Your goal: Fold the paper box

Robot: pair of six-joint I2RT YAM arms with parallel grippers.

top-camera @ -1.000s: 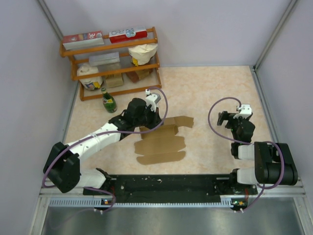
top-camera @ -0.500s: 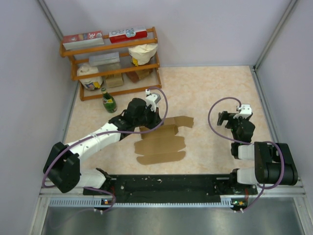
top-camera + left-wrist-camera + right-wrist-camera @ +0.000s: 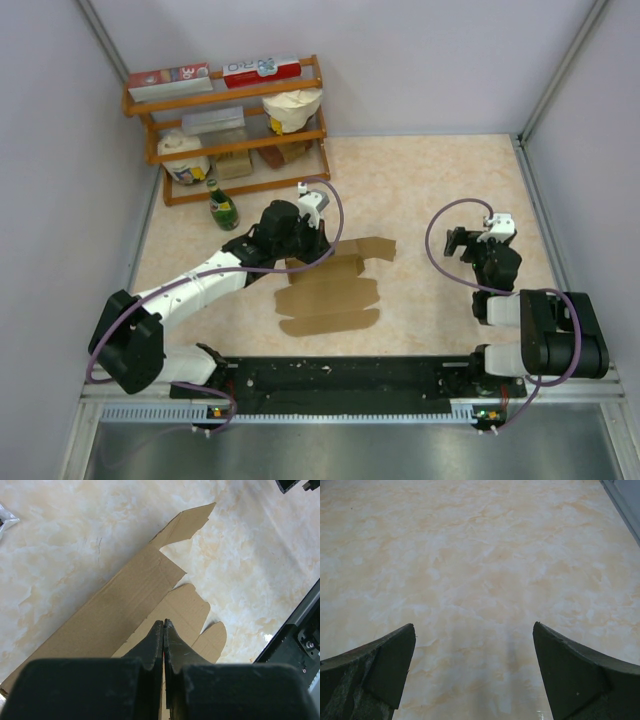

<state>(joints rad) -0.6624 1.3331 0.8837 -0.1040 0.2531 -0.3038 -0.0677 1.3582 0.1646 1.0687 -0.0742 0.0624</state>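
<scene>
Nothing had shifted since the earlier frames: the paper box [image 3: 330,295] and both arms sat just as before. We saw the box lying unfolded and flat on the table [image 3: 430,180], near the middle and a little toward the left arm. It was plain brown card: one long creased panel, an angled flap jutting from one end, and rounded, scalloped tabs along another edge. Over it our left gripper [image 3: 163,622] had its fingers pressed together with no gap, the tips above the line where the long panel met the scalloped part. Whether they touched the card we could not tell from the wrist view. Well apart to the right, our right gripper [image 3: 474,630] stood with jaws spread wide over bare table, holding nothing. Beyond the left arm stood a green bottle [image 3: 222,207], just in front of a wooden rack [image 3: 225,125] in the far left corner.
</scene>
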